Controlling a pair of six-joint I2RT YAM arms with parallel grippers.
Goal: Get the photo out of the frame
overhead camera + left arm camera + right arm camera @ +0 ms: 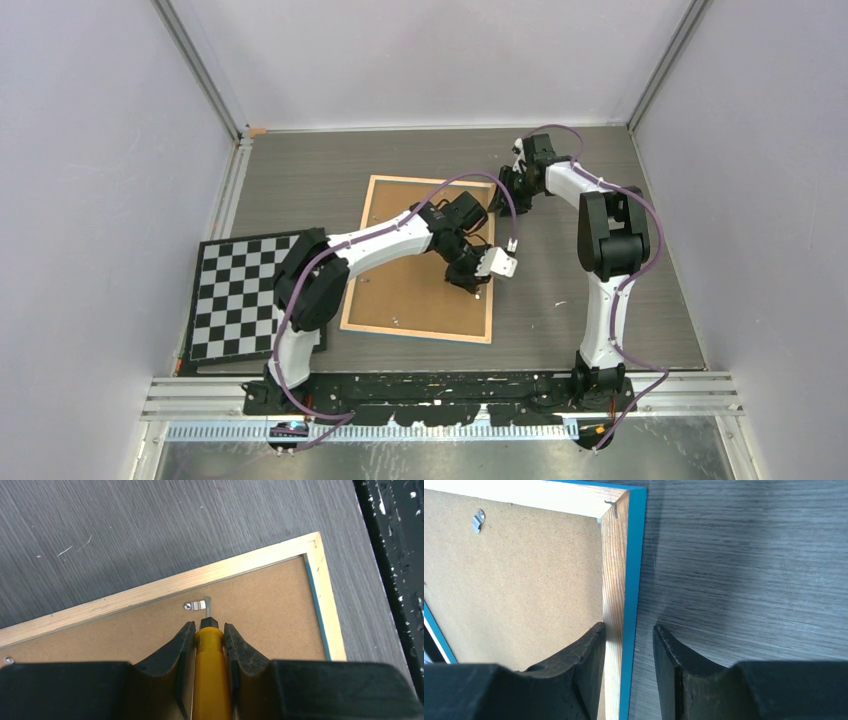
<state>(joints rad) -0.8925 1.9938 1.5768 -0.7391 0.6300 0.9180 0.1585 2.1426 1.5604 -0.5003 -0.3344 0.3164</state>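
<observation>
The frame [400, 290] lies face down on the table, its brown fibreboard back up inside a light wood rim [150, 587]. The photo is hidden under that back. My left gripper [209, 627] is shut on a yellow-handled screwdriver [210, 675]. The screwdriver's metal tip rests at a small metal tab [197, 605] near the frame's right edge. My right gripper [628, 630] stands open astride the rim [614, 570] near the frame's far right corner. Its inner finger sits against the wood and its outer finger stands apart from the blue edge.
A black-and-white checkerboard [235, 295] lies left of the frame, partly under the left arm. Another metal tab [478, 520] shows on the frame's back in the right wrist view. Grey walls enclose the table on three sides.
</observation>
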